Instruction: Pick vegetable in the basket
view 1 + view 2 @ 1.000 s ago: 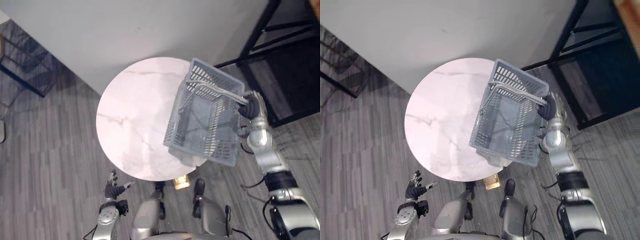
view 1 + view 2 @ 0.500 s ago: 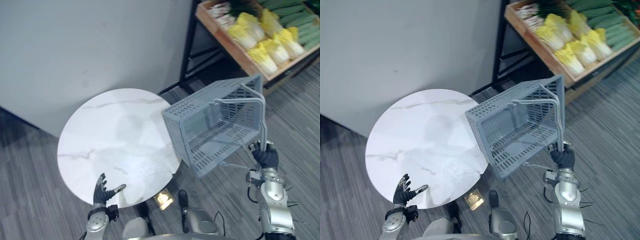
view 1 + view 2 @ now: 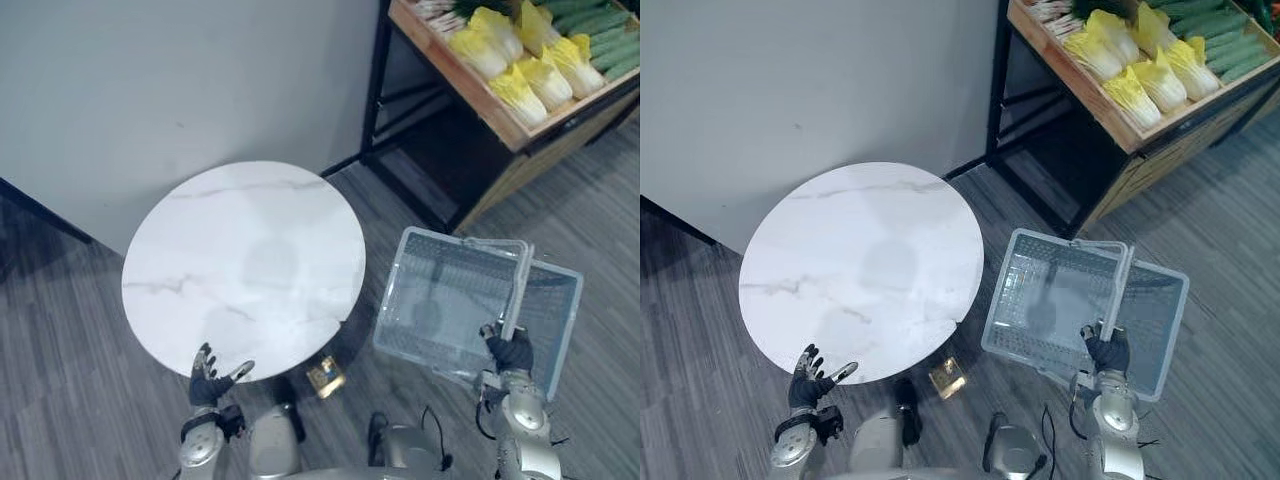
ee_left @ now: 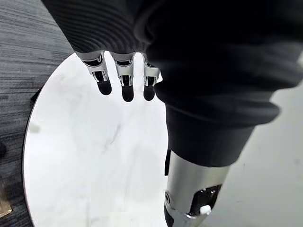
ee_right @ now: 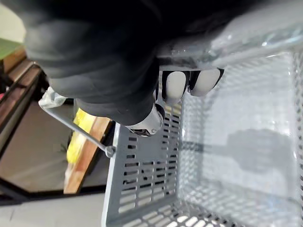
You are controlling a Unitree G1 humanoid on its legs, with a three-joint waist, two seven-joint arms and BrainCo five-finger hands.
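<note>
An empty grey plastic basket (image 3: 450, 310) hangs over the floor to the right of the round table (image 3: 245, 265). My right hand (image 3: 513, 352) is shut on the basket's handle (image 3: 517, 290); in the right wrist view the fingers (image 5: 182, 82) curl round the bar above the bare basket bottom (image 5: 236, 156). Yellow-green cabbages (image 3: 520, 70) and long green vegetables (image 3: 600, 35) lie in a wooden crate on the shelf at the far right. My left hand (image 3: 212, 375) is open at the table's near edge, its fingers (image 4: 124, 78) straight and holding nothing.
The white marble tabletop (image 3: 862, 265) stands against a grey wall. A black metal shelf frame (image 3: 375, 90) carries the wooden crate (image 3: 1120, 125), with a dark lower level beneath. Grey plank floor lies around the basket.
The view has shifted. The basket, tilted and raised beside the table before, has come down and now hangs level over the floor. My right hand has kept hold of the handle.
</note>
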